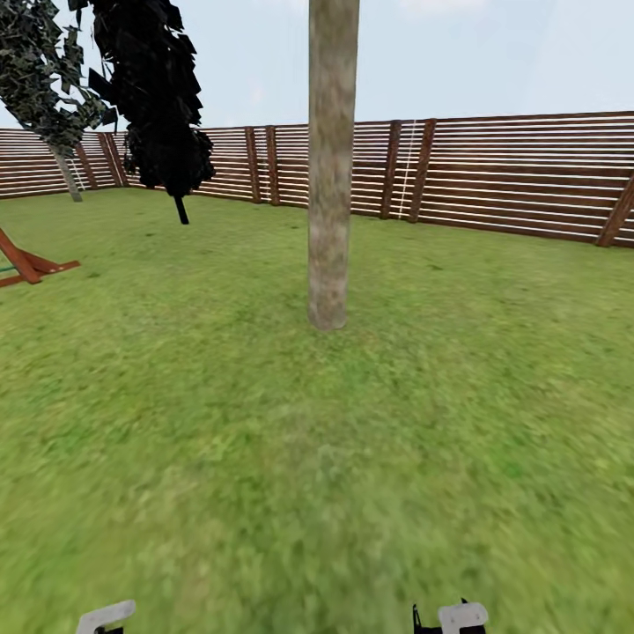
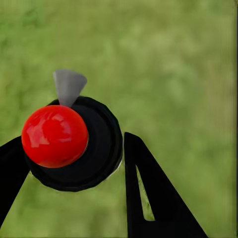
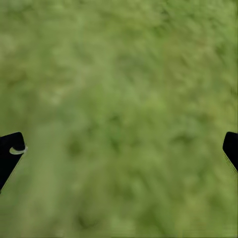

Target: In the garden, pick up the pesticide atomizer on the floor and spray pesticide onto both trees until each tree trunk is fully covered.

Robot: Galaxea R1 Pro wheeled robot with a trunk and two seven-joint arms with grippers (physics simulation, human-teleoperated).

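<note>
One tree [image 1: 331, 176] stands ahead of me mid-lawn, its thick, bare, pale grey-brown mottled trunk rising out of the head view. In the left wrist view my left gripper [image 2: 72, 141] has its two black fingers [image 2: 148, 198] closed on either side of the pesticide atomizer [image 2: 101, 148]. The atomizer appears end-on there as a dark round body with a glossy red ball and a small grey cone on it. My right gripper [image 3: 119, 144] hangs over bare grass, wide open, nothing between its fingers. White parts of both arms peek in at the lower edge of the head view.
A brown slatted fence [image 1: 511, 176] closes the lawn behind the tree. Two thin-trunked dark-leaved trees [image 1: 163, 106] stand at the far left near the fence. A red-brown wooden frame [image 1: 26, 264] lies on the grass at the left edge. Open grass stretches between me and the trunk.
</note>
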